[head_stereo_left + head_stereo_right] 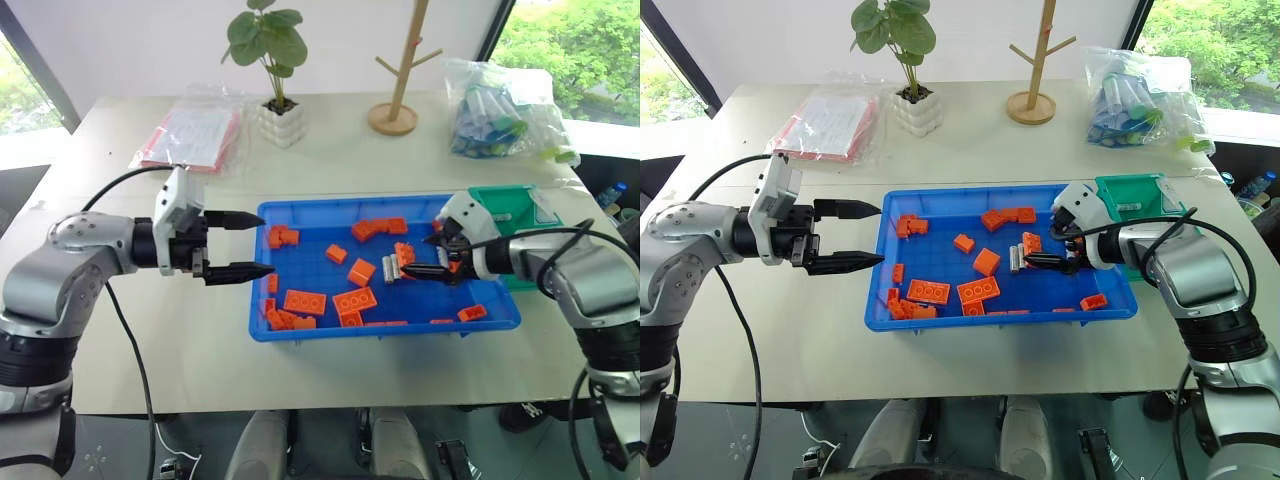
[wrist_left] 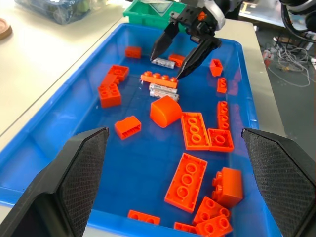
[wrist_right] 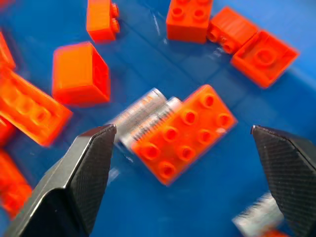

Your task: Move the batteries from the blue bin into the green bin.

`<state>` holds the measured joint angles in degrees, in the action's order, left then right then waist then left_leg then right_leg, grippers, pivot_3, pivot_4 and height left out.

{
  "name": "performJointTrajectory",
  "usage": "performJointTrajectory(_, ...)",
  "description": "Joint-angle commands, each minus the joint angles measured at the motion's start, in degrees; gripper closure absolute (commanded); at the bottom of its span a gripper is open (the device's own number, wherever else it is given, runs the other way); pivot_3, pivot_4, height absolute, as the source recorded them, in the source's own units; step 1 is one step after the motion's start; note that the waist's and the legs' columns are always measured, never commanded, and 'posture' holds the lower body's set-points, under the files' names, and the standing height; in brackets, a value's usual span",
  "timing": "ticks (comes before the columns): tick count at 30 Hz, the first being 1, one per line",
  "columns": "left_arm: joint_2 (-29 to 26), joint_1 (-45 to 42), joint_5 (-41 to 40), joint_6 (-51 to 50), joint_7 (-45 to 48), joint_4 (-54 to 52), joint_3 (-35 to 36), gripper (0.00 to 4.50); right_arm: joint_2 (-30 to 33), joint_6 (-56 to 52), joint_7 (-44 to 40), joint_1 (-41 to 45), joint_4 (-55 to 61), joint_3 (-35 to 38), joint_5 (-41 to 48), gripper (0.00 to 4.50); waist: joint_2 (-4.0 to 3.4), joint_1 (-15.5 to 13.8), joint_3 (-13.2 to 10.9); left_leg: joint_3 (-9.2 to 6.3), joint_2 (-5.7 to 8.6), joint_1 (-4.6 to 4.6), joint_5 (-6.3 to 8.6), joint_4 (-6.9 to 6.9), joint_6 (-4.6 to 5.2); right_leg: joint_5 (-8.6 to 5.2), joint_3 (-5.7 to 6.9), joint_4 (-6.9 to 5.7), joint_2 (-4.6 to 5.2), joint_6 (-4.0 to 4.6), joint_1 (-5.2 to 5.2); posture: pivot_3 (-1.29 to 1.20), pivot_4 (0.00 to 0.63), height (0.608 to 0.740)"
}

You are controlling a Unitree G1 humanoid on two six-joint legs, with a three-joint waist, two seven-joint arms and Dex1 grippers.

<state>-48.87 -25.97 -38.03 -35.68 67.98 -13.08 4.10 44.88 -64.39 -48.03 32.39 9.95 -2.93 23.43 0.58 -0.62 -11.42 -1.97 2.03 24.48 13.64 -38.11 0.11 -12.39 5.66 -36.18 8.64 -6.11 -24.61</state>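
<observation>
You are seeing two batteries (image 3: 143,118) lying side by side with a studded orange brick (image 3: 185,133) lying alongside them; a third battery (image 3: 254,217) is showing cut off at the picture's edge. All are lying in the right half of the blue bin (image 1: 300,332), a shallow glossy plastic tray strewn with more orange bricks. The right gripper (image 2: 180,49) is hanging over that pair with its fingers spread wide, gripping nothing and touching nothing. The left gripper (image 1: 250,245) is hovering just left of the bin's rim, fingers parted and empty. The green bin (image 1: 515,200), small and deep, is sitting against the blue bin's far right corner, partly hidden behind the right wrist.
</observation>
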Motion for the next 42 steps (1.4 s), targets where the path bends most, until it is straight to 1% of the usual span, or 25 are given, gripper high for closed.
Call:
performJointTrajectory(1, -0.95, 0.19, -0.94, 0.05, -0.51, -1.83, 2.66, 0.00, -0.91, -4.66, 2.56, 0.60, 3.16, 3.26, 2.42, 0.03, 0.00, -0.09, 0.00, -0.01, 0.00, 0.00, 0.00, 0.00, 0.00, 0.00, 0.00, 0.00, 0.00, 0.00, 0.00, 0.00, 0.150, 0.692)
performJointTrajectory(4, -0.81, -0.04, -1.05, -0.04, -0.80, -1.81, 2.57, 0.00, 0.87, 1.40, 1.80, -1.31, 3.65, 1.36, 0.45, 0.03, 0.01, -0.26, -0.01, 0.02, 0.05, 0.01, 0.01, -0.01, 0.01, -0.01, 0.00, 0.03, 0.02, -0.01, 0.02, 0.00, 0.150, 0.692)
performJointTrajectory(6, -0.49, -0.31, -1.13, -0.10, -0.93, -1.76, 2.47, 0.00, 3.63, 11.00, -1.52, -3.21, 4.05, -0.87, -2.58, 0.03, 0.01, -0.24, -0.01, 0.06, 0.06, 0.02, 0.01, -0.01, 0.01, -0.01, 0.00, 0.06, 0.03, -0.02, 0.03, 0.00, 0.150, 0.692)
performJointTrajectory(8, -0.15, -0.66, -1.00, 0.01, -0.93, -1.54, 2.22, 0.00, 5.69, 17.48, -5.31, -3.64, 3.18, -1.84, -3.63, 0.03, 0.02, -0.09, -0.02, 0.11, 0.08, 0.02, 0.01, -0.01, 0.02, -0.02, 0.00, 0.06, 0.03, -0.03, 0.03, 0.00, 0.150, 0.692)
performJointTrajectory(12, 0.36, -1.31, -0.67, 0.24, -0.94, -0.97, 1.91, 0.00, 7.35, 23.49, -10.10, -0.61, -2.20, -2.83, -4.87, 0.03, 0.04, 0.37, -0.03, 0.13, 0.02, -0.04, 0.01, -0.01, 0.02, -0.06, -0.01, 0.02, -0.01, -0.11, 0.03, 0.00, 0.150, 0.692)
performJointTrajectory(15, 0.80, -1.47, -0.49, 0.42, -1.04, -0.78, 1.91, 0.00, 9.08, 33.60, -17.80, 1.11, -6.19, -5.35, -7.40, 0.03, 0.04, 0.30, -0.03, 0.13, 0.02, -0.04, 0.01, -0.01, 0.02, -0.06, -0.01, 0.00, -0.01, -0.12, 0.03, 0.00, 0.150, 0.692)
performJointTrajectory(19, 1.05, -1.01, -0.54, 0.51, -1.29, -1.12, 2.09, 0.00, 8.85, 42.06, -23.73, 3.68, -12.39, -8.06, -10.36, 0.03, 0.05, 0.29, -0.04, 0.13, 0.02, -0.03, 0.01, -0.01, 0.02, -0.06, -0.01, 0.02, 0.00, -0.11, 0.03, 0.00, 0.150, 0.692)
performJointTrajectory(23, 1.13, -0.46, -0.81, 0.44, -1.79, -1.73, 2.63, 0.00, 7.01, 51.70, -30.14, 7.96, -20.90, -11.28, -13.66, 0.03, 0.05, 0.31, -0.04, 0.14, 0.03, -0.03, 0.01, -0.01, 0.02, -0.02, -0.01, 0.02, 0.00, -0.05, 0.03, 0.00, 0.150, 0.692)
performJointTrajectory(26, 0.94, 0.05, -1.01, 0.40, -2.14, -2.29, 3.15, 0.00, 4.60, 56.83, -31.32, 11.50, -27.86, -12.86, -16.55, 0.03, 0.05, 0.54, -0.04, 0.14, 0.03, -0.04, 0.01, -0.01, 0.01, 0.00, -0.01, 0.01, -0.01, -0.02, 0.03, 0.00, 0.150, 0.692)
performJointTrajectory(28, 0.82, 0.53, -1.17, 0.27, -2.54, -2.86, 3.56, 0.00, 3.24, 57.64, -30.29, 13.47, -32.02, -13.23, -18.73, 0.03, 0.05, 0.58, -0.04, 0.13, 0.03, -0.04, 0.01, -0.01, 0.01, 0.00, -0.01, 0.00, -0.01, -0.01, 0.03, 0.00, 0.150, 0.692)
performJointTrajectory(30, 0.64, 1.16, -1.45, 0.07, -2.83, -3.60, 4.01, 0.00, 2.43, 55.85, -28.89, 14.68, -34.12, -12.97, -20.01, 0.03, 0.05, 0.56, -0.04, 0.13, 0.03, -0.03, 0.00, -0.01, 0.00, 0.01, -0.01, -0.01, -0.01, -0.01, 0.02, 0.00, 0.150, 0.692)
performJointTrajectory(32, 0.22, 2.03, -1.69, -0.16, -2.84, -4.25, 4.58, 0.00, 2.50, 45.63, -28.50, 14.82, -30.73, -11.84, -18.48, 0.03, 0.05, 0.31, -0.04, 0.12, 0.04, -0.02, 0.00, -0.01, -0.01, 0.01, -0.02, -0.01, 0.00, 0.00, 0.02, 0.00, 0.150, 0.692)
performJointTrajectory(36, -0.58, 2.80, -1.81, -0.13, -2.61, -4.12, 4.95, 0.00, 3.36, 20.92, -24.20, 11.50, -15.18, -7.95, -13.25, 0.03, 0.04, 0.04, -0.05, 0.03, 0.03, -0.01, 0.00, -0.01, -0.01, 0.01, -0.06, -0.02, 0.00, 0.00, -0.02, 0.00, 0.150, 0.692)
performJointTrajectory(39, -0.59, 2.36, -2.42, -0.48, -2.14, -4.13, 4.62, 0.00, 3.75, 4.55, -18.10, 7.13, -2.28, -4.28, -10.33, 0.03, 0.04, -0.23, -0.05, -0.09, 0.02, -0.01, 0.01, 0.00, -0.01, 0.01, -0.07, -0.03, 0.01, 0.01, -0.03, 0.00, 0.150, 0.692)
performJointTrajectory(42, -0.32, 1.31, -2.93, -0.81, -1.59, -4.15, 3.75, 0.00, 1.62, -10.51, -11.19, 4.42, 5.47, 0.58, -8.14, 0.03, 0.04, -0.19, -0.04, -0.06, 0.04, 0.00, 0.02, -0.01, -0.01, 0.01, -0.08, -0.01, 0.05, 0.00, -0.02, 0.00, 0.150, 0.692)
